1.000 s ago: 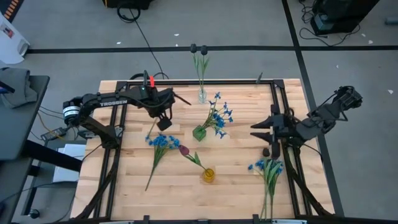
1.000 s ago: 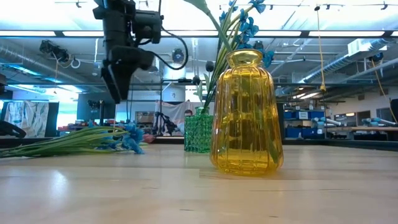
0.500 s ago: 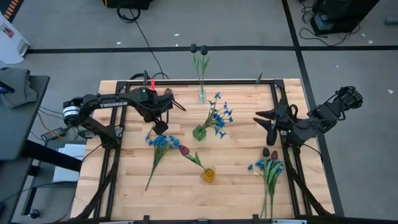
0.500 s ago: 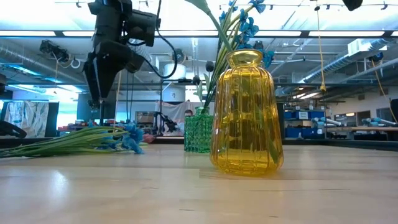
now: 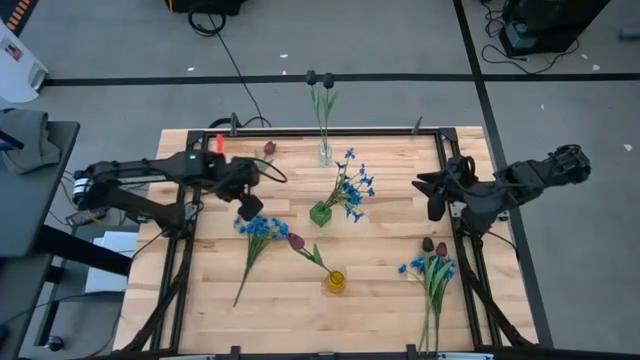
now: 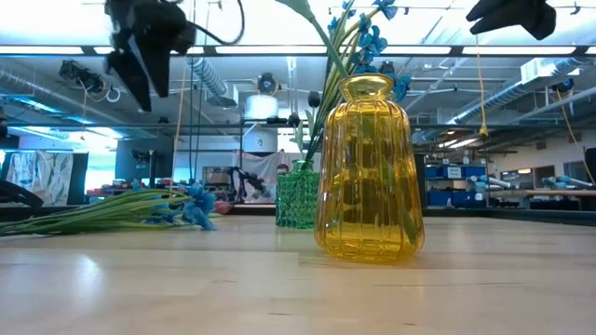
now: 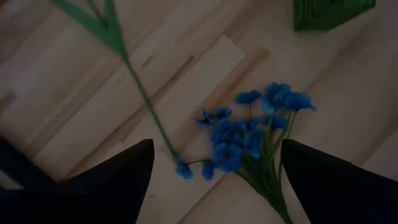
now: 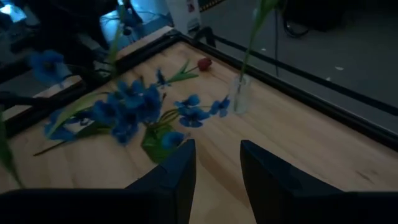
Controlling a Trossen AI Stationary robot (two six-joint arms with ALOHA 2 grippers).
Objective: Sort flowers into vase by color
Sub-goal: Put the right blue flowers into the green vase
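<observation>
Left gripper [image 5: 250,207] hovers just above a loose blue spray [image 5: 259,228] at table left, jaws spread, grasping nothing. Green vase [image 5: 320,213] mid-table holds blue flowers (stems hidden inside). Right gripper [image 5: 434,190] raised at table right, jaws parted, empty.

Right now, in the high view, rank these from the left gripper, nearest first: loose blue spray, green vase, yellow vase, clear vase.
From the left gripper:
1. Loose blue spray, just below it.
2. Green vase, mid-table.
3. Clear vase, at the far edge.
4. Yellow vase, near the front.
</observation>
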